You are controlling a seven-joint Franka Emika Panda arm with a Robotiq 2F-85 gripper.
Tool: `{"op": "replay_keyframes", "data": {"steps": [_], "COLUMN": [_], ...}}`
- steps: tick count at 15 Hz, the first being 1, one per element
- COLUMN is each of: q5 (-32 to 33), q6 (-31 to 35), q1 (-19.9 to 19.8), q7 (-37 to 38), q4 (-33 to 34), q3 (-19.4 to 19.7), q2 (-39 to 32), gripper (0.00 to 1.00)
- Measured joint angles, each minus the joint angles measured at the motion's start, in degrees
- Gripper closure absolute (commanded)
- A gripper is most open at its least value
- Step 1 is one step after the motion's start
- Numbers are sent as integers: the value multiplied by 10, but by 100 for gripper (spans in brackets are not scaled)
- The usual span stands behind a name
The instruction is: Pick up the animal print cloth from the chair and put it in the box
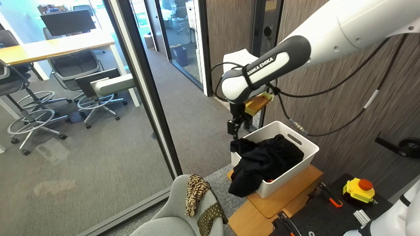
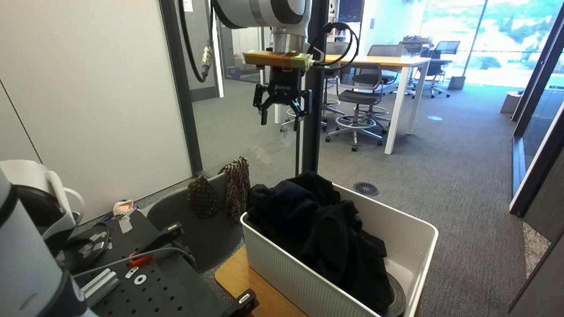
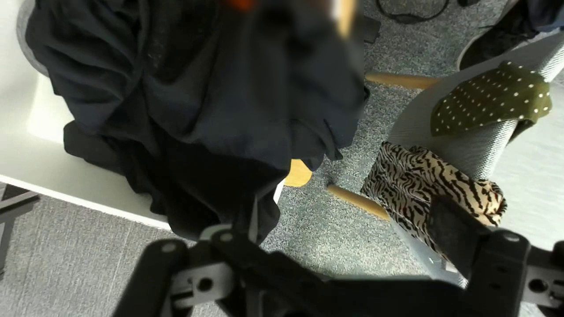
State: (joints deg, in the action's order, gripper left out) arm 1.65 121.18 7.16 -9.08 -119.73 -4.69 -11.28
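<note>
Tan and black, the animal print cloth (image 1: pixel 196 193) lies draped over the backrest of a grey chair (image 1: pixel 175 201) at the bottom centre of the frame in an exterior view. Just beside it, a dark green dotted cloth (image 1: pixel 208 218) hangs over the same backrest. To the right of the chair in that frame, I see a white box (image 1: pixel 285 176) set on a wooden board (image 1: pixel 295 186). Black clothing (image 1: pixel 262 160) is heaped inside it, and part spills over the rim. In an exterior view, a grey round thing (image 2: pixel 398 293) peeks out from the pile at the lower right; I can't make out what it is.

Reaching in from the upper right is a white arm (image 1: pixel 334 36), and its black gripper (image 2: pixel 282 118) hangs fingers-down at the upper centre in an exterior view. Its jaws stand wide apart with only air between them, clear of the animal print cloth.

Lower right in an exterior view, a yellow and red button (image 1: pixel 357 194) sits on a black bench (image 1: pixel 325 219). Past the glass wall (image 1: pixel 98 183), upper left, stand a desk (image 1: pixel 65 44) and swivel chairs (image 1: pixel 73 67).
</note>
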Motion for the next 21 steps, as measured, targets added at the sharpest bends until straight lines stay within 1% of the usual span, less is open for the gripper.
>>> {"op": "replay_keyframes", "data": {"steps": [4, 7, 10, 12, 16, 21], "q5": [72, 108, 116, 110, 105, 105], "q6": [-20, -41, -47, -42, -14, 5], "q1": [31, 57, 74, 77, 82, 95], "q7": [46, 40, -7, -47, -126, -234], "q4": [78, 123, 151, 160, 161, 169], "q3": [-14, -29, -56, -79, -119, -155], "q2": [-78, -111, -126, -129, -141, -190], "gripper": [0, 0, 0, 0, 0, 0]}}
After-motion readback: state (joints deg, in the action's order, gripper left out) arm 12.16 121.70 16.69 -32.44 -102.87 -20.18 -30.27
